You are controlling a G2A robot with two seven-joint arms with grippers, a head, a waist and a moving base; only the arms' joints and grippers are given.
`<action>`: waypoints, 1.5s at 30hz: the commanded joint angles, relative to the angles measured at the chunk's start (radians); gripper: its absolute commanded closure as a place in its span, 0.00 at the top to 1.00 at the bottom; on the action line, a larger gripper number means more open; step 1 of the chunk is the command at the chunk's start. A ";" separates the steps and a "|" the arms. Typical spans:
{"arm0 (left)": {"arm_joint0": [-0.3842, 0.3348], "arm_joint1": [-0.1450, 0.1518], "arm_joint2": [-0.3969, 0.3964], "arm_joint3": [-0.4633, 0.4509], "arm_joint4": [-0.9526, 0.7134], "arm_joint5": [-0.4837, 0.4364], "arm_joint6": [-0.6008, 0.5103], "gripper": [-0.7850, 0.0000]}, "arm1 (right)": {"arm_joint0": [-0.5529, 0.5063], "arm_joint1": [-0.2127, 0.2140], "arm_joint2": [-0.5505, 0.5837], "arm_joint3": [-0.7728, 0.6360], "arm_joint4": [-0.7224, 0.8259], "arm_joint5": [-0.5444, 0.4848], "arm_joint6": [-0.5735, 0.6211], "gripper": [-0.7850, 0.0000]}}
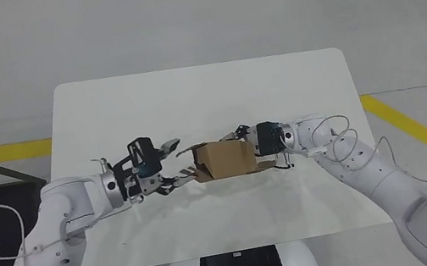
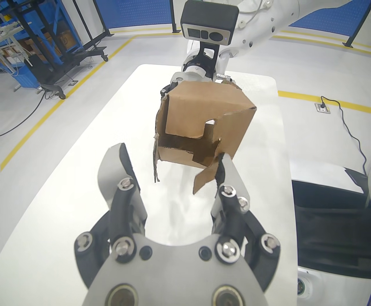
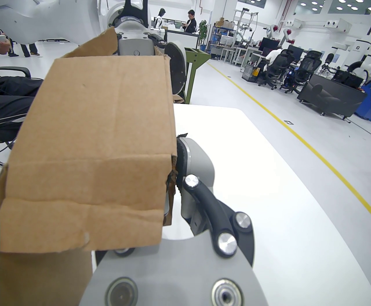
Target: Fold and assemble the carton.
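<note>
Carton (image 1: 225, 158) held above table (image 1: 189, 94) middle, right claw (image 1: 255, 147) pinching its end, left claw (image 2: 171, 153) spread, one finger (image 2: 230, 174) touching a flap, notched open end visible from left wrist.

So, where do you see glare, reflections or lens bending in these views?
Left wrist view: the glossy table shows a faint reflection under the carton, and its edges bow. Right wrist view: ceiling lights are bright spots. Top view: even light, no glare.
</note>
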 commanded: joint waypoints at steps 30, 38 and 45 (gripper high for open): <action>0.000 0.006 0.022 -0.014 0.036 0.057 0.017 0.32 | -0.010 0.000 0.004 -0.009 0.010 0.014 0.019 0.00; 0.012 0.008 0.021 -0.020 0.052 0.055 0.031 0.29 | -0.043 0.010 0.041 -0.065 0.059 0.015 0.106 0.00; 0.008 0.012 -0.006 -0.003 0.062 0.059 0.029 0.64 | -0.055 0.017 0.070 -0.076 0.086 0.002 0.143 0.00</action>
